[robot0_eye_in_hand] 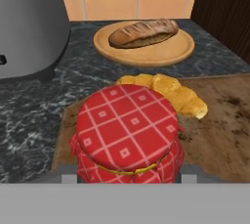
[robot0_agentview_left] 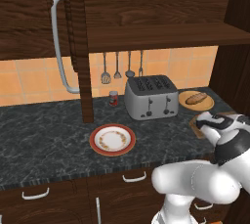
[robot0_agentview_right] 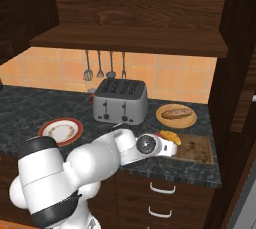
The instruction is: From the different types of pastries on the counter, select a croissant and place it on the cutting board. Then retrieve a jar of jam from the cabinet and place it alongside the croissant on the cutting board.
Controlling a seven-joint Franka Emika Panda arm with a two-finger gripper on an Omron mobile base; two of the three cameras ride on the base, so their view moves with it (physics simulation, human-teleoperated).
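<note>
The croissant (robot0_eye_in_hand: 168, 91) already lies on the cutting board (robot0_eye_in_hand: 219, 135), so the first half of the task looks done and the second half is near its end: the jar of jam (robot0_eye_in_hand: 128, 132) is being brought to the board. In the hand view the jar sits right in front of the camera with its red checked lid up, at the near left part of the board, just beside the croissant and on the toaster's (robot0_agentview_right: 120, 101) side of it. The hand (robot0_agentview_right: 167, 148) reaches low over the board's left end. Its fingertips are hidden behind the jar, so I judge it to be grasping the jar, though whether the grip has slackened cannot be told. Nor can I tell if the jar's base rests on the wood or hangs just above it.

The next move, as I judge it, is to settle the jar upright on the board, let go, and lift straight away without nudging the croissant. The brown bun (robot0_eye_in_hand: 142, 32) stays on its round tan plate (robot0_eye_in_hand: 146, 54) behind the board, on the worktop (robot0_agentview_left: 44, 130), apart from all this
</note>
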